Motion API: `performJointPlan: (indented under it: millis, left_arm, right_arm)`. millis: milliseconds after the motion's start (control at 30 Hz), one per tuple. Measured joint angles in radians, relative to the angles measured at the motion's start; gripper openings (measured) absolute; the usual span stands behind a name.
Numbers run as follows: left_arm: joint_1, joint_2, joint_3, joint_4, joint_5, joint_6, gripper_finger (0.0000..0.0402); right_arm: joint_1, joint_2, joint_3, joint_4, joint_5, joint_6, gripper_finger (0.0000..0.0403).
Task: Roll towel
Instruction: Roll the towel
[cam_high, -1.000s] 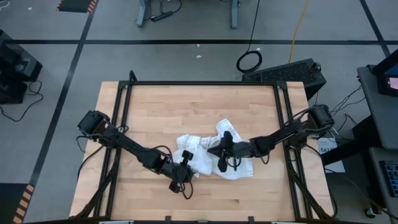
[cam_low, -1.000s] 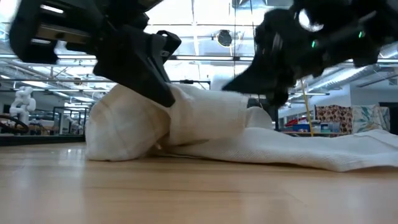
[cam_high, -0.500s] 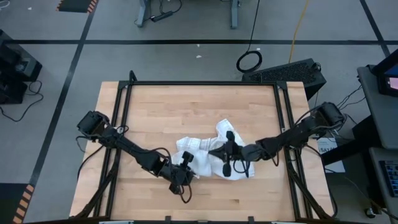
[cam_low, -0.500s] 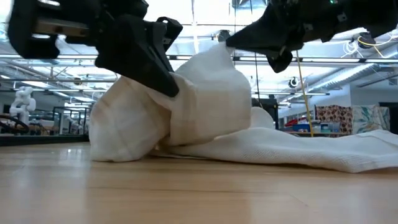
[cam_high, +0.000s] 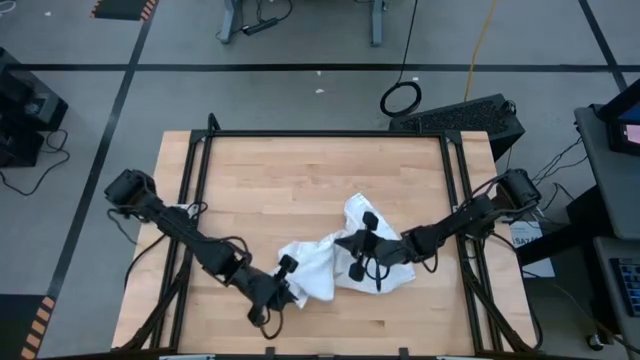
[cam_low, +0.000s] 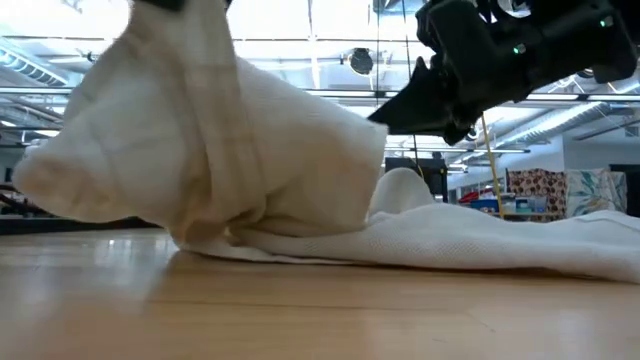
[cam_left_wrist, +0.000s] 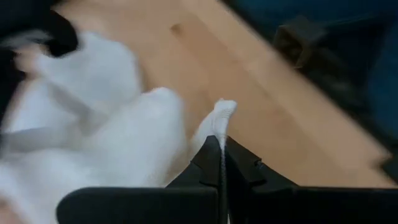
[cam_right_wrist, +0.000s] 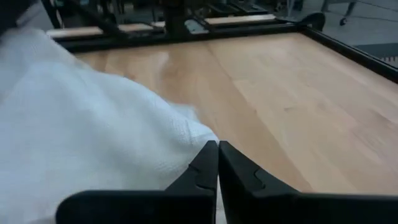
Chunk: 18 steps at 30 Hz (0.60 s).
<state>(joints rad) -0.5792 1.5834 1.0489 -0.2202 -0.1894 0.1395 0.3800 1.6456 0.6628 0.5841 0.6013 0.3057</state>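
High view, contents of the bench (cam_high: 300, 170):

Item 1, towel (cam_high: 345, 262): white cloth with faint grey check lines, crumpled in a loose heap on the near half of the wooden bench, between the two end effectors. One lobe lies toward the left end effector, a larger flatter part spreads under and beyond the right one, and a corner points toward the far edge.

Item 2, left end effector (cam_high: 284, 290): at the towel's near left edge, arm reaching in from the bench's left side. Fingers fully closed; the left wrist view shows them pressed together with a thin fold of towel (cam_left_wrist: 219, 121) pinched between the tips. The bulk of the cloth lies ahead of and beside the fingers. In the low view the gathered cloth (cam_low: 200, 140) on this side stands raised in a tall bunch off the wood, with the fingers themselves hidden.

Item 3, right end effector (cam_high: 342, 240): over the middle of the towel, arm reaching in from the bench's right side. Fingers fully closed; in the right wrist view (cam_right_wrist: 217, 149) they meet tip to tip at the cloth's (cam_right_wrist: 87, 137) edge, and whether cloth is caught between them cannot be told. Low view: this end effector (cam_low: 385, 115) points down at the top of the raised bunch, with flat cloth trailing away beneath it.
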Motion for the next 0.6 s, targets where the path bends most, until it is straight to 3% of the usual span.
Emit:
performJointPlan:
  millis: [100, 267, 600]
  left_arm:
    - [0.023, 0.000, -0.010, -0.014, -0.051, 0.027, 0.0004]
    - [0.082, 0.001, -0.029, 0.005, -0.051, 0.026, 0.0004]
    - [0.157, 0.001, -0.029, 0.149, -0.055, 0.051, 0.0004]
  right_arm:
    - [0.001, -0.002, 0.000, 0.091, -0.028, -0.022, 0.0000]
    - [0.012, -0.003, 0.001, 0.199, -0.197, -0.063, 0.0000]
    - [0.015, 0.057, 0.002, 0.207, -0.261, -0.047, 0.0000]
